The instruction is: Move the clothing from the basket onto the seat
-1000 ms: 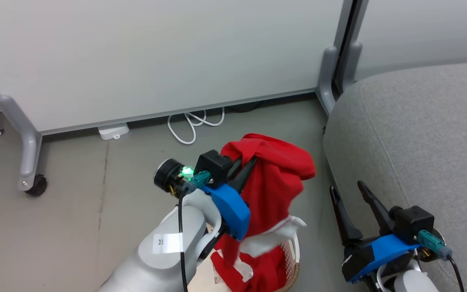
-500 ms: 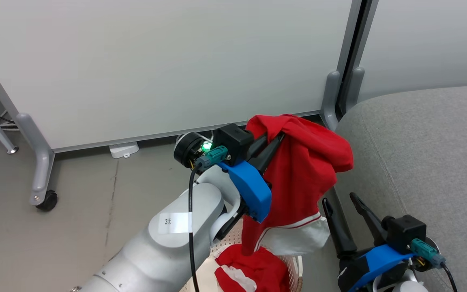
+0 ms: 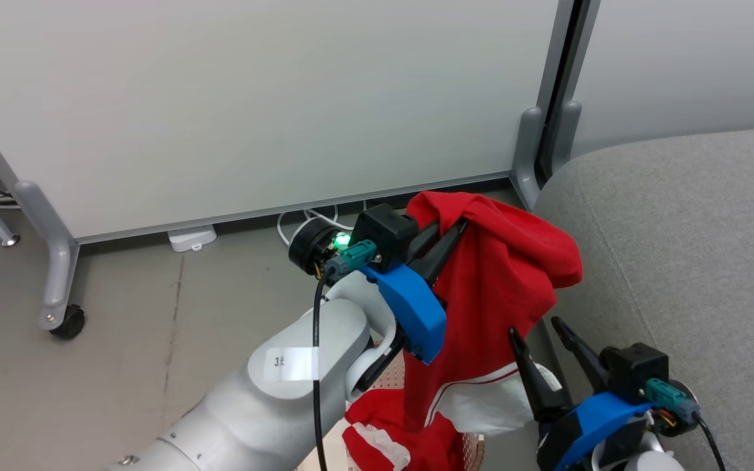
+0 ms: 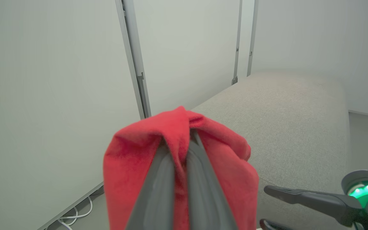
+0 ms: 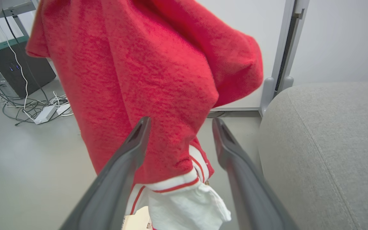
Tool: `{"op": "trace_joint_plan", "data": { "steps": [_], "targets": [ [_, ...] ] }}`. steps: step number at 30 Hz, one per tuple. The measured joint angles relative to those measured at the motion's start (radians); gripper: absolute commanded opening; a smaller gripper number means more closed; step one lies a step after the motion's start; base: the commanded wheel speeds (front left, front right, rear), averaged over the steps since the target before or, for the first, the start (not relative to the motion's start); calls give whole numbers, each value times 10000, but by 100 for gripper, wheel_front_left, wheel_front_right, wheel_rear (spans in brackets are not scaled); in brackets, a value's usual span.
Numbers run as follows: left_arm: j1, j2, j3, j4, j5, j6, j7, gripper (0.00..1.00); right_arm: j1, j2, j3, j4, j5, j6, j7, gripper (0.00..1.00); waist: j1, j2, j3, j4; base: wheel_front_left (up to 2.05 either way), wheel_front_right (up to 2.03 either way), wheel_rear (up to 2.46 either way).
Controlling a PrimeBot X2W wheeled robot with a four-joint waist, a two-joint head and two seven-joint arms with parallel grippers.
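Observation:
My left gripper [image 3: 453, 227] is shut on the top of a bright red garment [image 3: 495, 281], which hangs free with its white-striped hem low. In the left wrist view the red cloth [image 4: 177, 127] is bunched over the closed left gripper [image 4: 179, 143]. A second red garment [image 3: 383, 425] lies in the basket [image 3: 477, 453], which is mostly hidden by my left arm. The grey seat [image 3: 678, 248] lies just right of the hanging garment. My right gripper [image 3: 535, 328] stands open beside the hem, and in the right wrist view the right gripper [image 5: 180, 123] frames the hanging garment [image 5: 158, 80].
White partition panels stand behind, with a castor foot [image 3: 66, 324], a white power strip [image 3: 192, 237] and looped cables [image 3: 298, 222] on the grey floor. A dark computer case [image 5: 24, 70] and tangled cables [image 5: 43, 108] lie to the left.
My left gripper has risen and swung right toward the seat, lifting the red garment clear of the basket. The head camera has shifted as well. The right gripper stays open.

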Motion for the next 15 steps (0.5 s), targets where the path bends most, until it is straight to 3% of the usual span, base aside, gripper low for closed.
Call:
{"op": "trace_joint_plan", "data": {
  "steps": [15],
  "targets": [
    [-231, -2, -562, -295, -380, 75, -104, 0, -1461, 2, 234, 1331, 0, 0, 198, 100, 0, -1, 176, 281, 0, 0, 0]
  ]
}}
